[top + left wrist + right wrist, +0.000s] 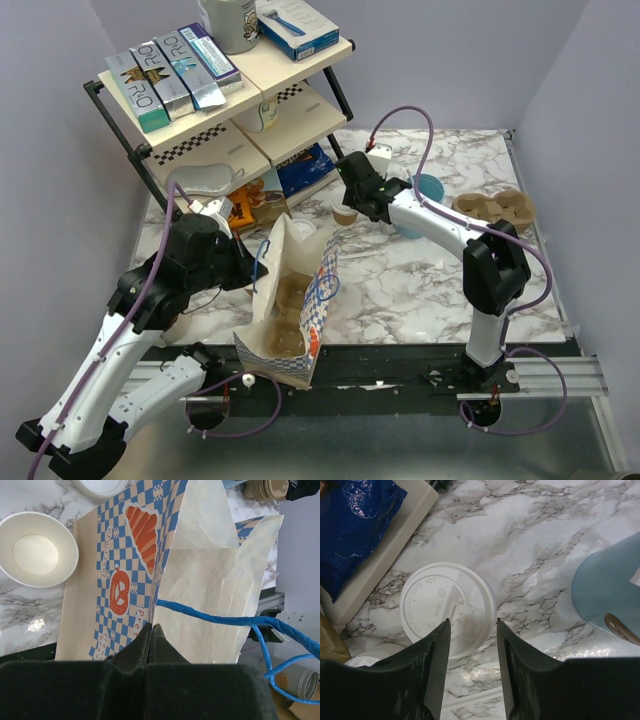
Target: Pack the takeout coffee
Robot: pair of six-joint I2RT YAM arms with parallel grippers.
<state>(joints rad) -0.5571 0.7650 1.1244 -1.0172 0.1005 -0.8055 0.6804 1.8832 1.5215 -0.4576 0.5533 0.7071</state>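
Two hands share the job. On the left, the left hand [151, 628] is clenched on the top edge of the paper bag [115, 580], holding its mouth up by the counter's near edge. A lidless paper cup [38, 550] sits just beside the bag.

Toward the middle of the far edge, the takeout coffee [432, 597] stands upright with its white lid on. The right hand [472, 625] hangs over it, fingers [432, 665] apart, one over the lid's middle and the other at its edge, gripping nothing yet. To do this well, I'd centre the fingers, drop below the lid's rim and squeeze the cup wall gently, so the lid does not pop. A blue cup [612, 587] stands to the right, near enough to bump.

The counter [535, 525] is glossy and marble-patterned. A shelf rack [195, 147] fills its far left corner, and plain lilac walls [50, 150] stand around it.
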